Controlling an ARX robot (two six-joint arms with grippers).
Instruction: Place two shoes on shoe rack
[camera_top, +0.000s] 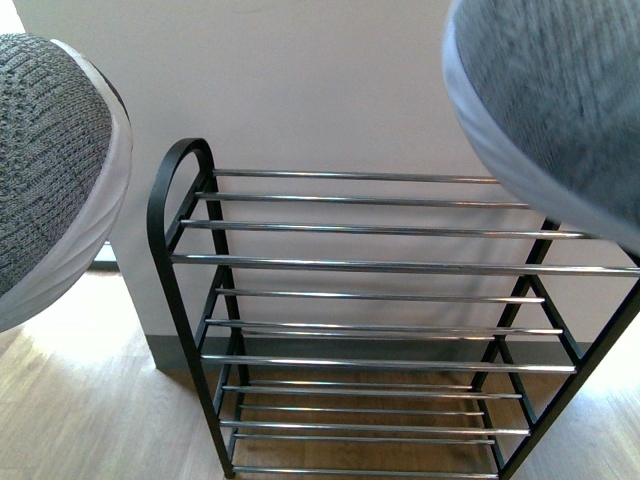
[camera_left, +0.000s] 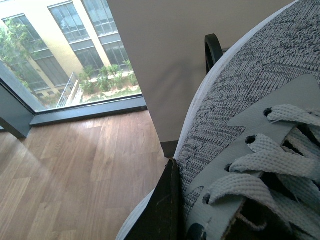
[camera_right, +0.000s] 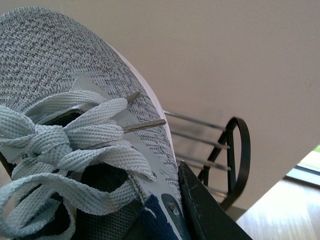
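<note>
We start with the two shoes, and both hang in the air. The left shoe (camera_top: 50, 160) fills the left edge of the front view, toe and white sole turned toward the camera. The right shoe (camera_top: 560, 100) looms in the upper right corner, over the right end of the shoe rack (camera_top: 380, 262) as the camera sees it. Neither touches the rack.

In the left wrist view a dark finger (camera_left: 167, 205) presses against the knit side of the left shoe beside the lace eyelets. The right wrist view shows another finger (camera_right: 205, 210) against the flank of the right shoe below its laces. The opposing finger is hidden in both views. Since each shoe is carried off the ground, we judge the left jaws clenched on the left shoe and the right jaws clenched on the right shoe.

We take it that lifting is done and placing is left. No shoe lies on any tier that shows, so both must be lowered onto the chrome bars and let go. The top tier is the nearest surface.

The rack stands on a pale wood floor (camera_top: 80, 400) against a plain light wall (camera_top: 330, 80) with a grey skirting (camera_top: 180, 355). To the left, a tall window (camera_left: 75, 50) looks onto a building and greenery.
</note>
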